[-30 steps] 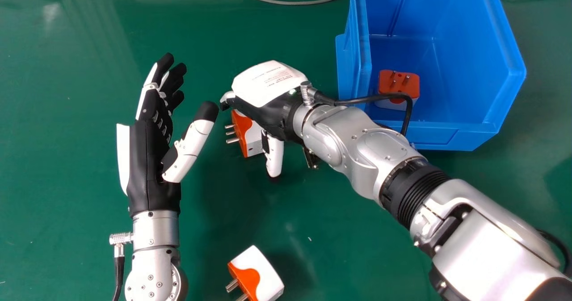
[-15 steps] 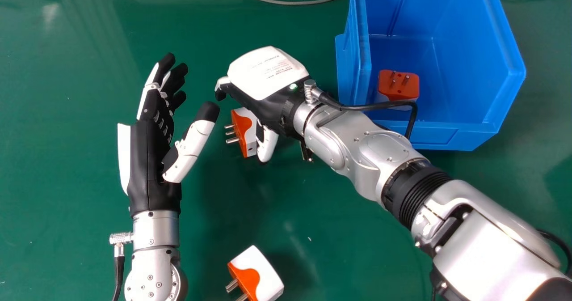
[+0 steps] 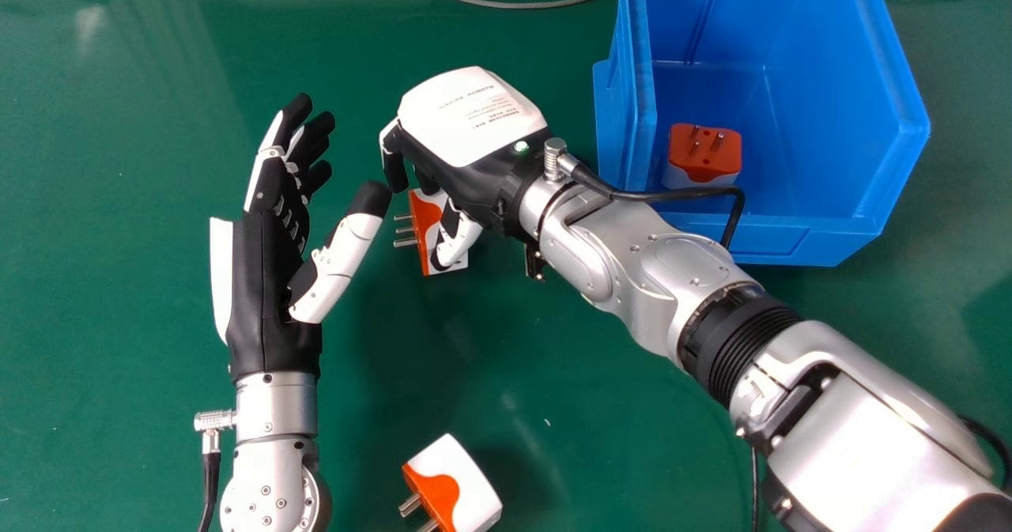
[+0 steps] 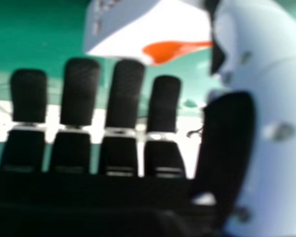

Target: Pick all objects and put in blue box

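Note:
The right hand (image 3: 473, 125) is over the upper adapter (image 3: 428, 220), a white and orange plug on the green table, its thumb against the near side and its fingers bent loosely downward, not closed round it. In the right hand view, the right hand (image 4: 124, 94) has its relaxed fingers short of the adapter (image 4: 138, 32), beside the thumb. A second adapter (image 3: 466, 481) lies near the bottom edge of the head view. Another adapter (image 3: 706, 152) rests prongs up inside the blue box (image 3: 822, 239). The left hand (image 3: 265, 279) is open at the left, holding nothing.
The box's near left corner and side wall stand close to the right wrist and forearm. A black cable loops from that wrist across the box's near edge. A grey cable (image 3: 514, 4) lies along the table's far side.
The right hand has shifted slightly toward the far side, its fingers bending further down and its thumb swinging inward onto the adapter, which has shifted slightly. The left hand is almost unmoved.

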Controlling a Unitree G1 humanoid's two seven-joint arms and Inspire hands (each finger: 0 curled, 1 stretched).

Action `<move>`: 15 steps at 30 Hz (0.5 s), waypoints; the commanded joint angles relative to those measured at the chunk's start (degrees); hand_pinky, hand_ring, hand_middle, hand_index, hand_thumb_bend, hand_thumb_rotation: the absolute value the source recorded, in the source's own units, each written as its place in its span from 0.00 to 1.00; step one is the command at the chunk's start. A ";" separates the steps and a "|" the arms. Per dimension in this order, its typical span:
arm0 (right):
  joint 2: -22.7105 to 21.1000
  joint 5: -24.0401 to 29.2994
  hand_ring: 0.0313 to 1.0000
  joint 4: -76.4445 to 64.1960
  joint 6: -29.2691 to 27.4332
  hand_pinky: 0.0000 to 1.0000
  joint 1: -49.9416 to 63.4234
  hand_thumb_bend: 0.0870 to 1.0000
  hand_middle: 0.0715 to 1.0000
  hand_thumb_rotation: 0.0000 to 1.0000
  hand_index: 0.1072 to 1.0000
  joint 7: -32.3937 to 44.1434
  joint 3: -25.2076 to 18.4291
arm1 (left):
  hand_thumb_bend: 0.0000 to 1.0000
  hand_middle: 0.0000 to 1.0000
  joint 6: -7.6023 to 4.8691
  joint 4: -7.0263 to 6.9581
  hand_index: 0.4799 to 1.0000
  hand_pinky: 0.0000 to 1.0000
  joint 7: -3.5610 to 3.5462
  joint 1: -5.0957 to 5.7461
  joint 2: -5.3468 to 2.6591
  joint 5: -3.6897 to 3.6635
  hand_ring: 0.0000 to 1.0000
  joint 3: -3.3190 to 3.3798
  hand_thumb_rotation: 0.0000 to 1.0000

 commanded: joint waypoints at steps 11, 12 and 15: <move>0.01 1.67 0.37 -0.60 -0.55 0.35 0.07 0.48 0.47 0.00 0.49 -0.74 -1.06 | 0.88 0.87 -0.87 -0.42 0.78 0.89 -0.21 -0.02 0.13 -0.21 0.89 0.00 0.59; 0.03 1.87 0.37 -0.59 -0.60 0.35 0.08 0.48 0.47 0.00 0.49 -0.55 -1.06 | 0.88 0.87 -0.82 -0.51 0.78 0.89 -0.24 0.03 0.13 -0.23 0.89 -0.01 0.59; 0.07 2.20 0.37 -0.79 -0.22 0.35 -0.12 0.48 0.47 0.00 0.49 0.60 -0.82 | 0.88 0.87 -0.81 -0.54 0.78 0.89 -0.20 0.05 0.16 -0.20 0.89 0.00 0.59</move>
